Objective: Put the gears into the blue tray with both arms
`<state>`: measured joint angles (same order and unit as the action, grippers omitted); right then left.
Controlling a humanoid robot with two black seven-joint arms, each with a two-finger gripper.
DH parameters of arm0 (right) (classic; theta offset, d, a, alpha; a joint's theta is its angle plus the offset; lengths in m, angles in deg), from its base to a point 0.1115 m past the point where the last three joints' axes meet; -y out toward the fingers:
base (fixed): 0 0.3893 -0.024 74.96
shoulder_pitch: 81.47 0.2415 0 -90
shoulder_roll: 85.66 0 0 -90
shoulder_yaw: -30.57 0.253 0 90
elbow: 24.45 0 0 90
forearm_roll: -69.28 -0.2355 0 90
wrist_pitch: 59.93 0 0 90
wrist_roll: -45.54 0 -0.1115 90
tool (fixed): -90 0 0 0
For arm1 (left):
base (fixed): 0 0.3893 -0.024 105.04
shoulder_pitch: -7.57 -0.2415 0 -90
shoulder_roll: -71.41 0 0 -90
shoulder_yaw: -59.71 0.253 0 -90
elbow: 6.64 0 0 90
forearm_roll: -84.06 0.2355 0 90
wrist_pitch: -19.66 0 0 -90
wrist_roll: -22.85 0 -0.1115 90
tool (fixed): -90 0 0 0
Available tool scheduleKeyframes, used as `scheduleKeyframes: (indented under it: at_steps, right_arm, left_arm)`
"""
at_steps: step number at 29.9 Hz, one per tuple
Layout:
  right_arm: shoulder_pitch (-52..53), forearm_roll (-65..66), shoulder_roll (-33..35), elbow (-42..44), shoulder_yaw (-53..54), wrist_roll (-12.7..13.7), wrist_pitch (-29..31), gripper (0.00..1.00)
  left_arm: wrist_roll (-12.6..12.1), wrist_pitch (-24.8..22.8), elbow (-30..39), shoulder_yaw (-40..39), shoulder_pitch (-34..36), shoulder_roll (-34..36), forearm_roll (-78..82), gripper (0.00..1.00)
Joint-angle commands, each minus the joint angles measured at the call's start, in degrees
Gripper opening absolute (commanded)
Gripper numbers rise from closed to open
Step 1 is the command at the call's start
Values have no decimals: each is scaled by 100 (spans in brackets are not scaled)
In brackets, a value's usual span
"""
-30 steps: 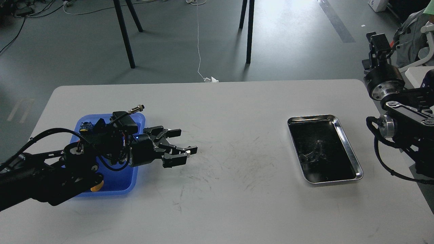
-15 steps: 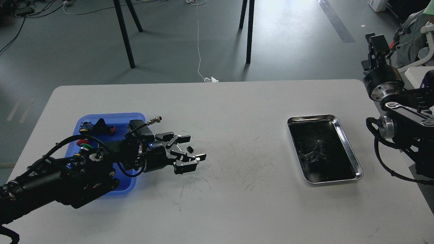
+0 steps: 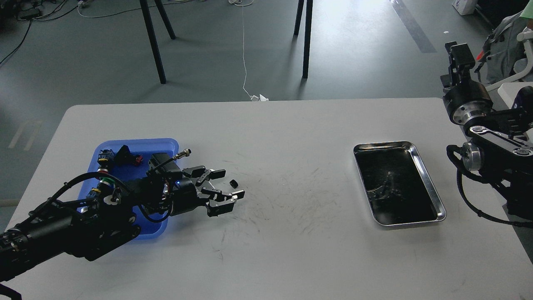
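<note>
The blue tray (image 3: 164, 143) lies at the table's left, with my left arm stretched low across it. My left gripper (image 3: 227, 185) is open just past the tray's right rim, its fingers (image 3: 214, 172) spread over the white table. One tiny black gear (image 3: 234, 182) lies on the table between the fingertips, touching neither as far as I can see. My right arm is folded at the right edge of the table. Its gripper (image 3: 457, 54) points away, high up and off the table, and its fingers cannot be told apart.
A shiny steel tray (image 3: 429, 175) with a dark floor stands empty at the right. Coloured push-buttons (image 3: 104, 180) and dark connectors (image 3: 125, 155) lie in the blue tray. Scuff marks cover the table's middle.
My left gripper came down a little and barely moved sideways. The tiny gear has come into view on the table by its fingertips. My right arm barely shifted.
</note>
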<state>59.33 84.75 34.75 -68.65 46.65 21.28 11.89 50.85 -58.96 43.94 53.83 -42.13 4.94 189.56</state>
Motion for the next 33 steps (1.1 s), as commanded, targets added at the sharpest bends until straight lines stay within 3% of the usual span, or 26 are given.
scheduleKeyframes:
  at_steps: [1,13,29,33]
  right_arm:
    - [9,0,1,-1,-8,-9,8,95]
    - [9,9,9,-1,-26,-9,8,95]
    - [9,18,27,-1,-52,-9,16,95]
    - [0,26,9,-1,-52,-17,8,95]
  left_arm:
    - [0,22,-83,-1,4,-23,6,88]
    - [0,84,-145,-1,13,-199,6,80]
    - [0,172,-549,-1,5,-445,6,79]
    - [0,180,-549,-1,-4,-445,6,74]
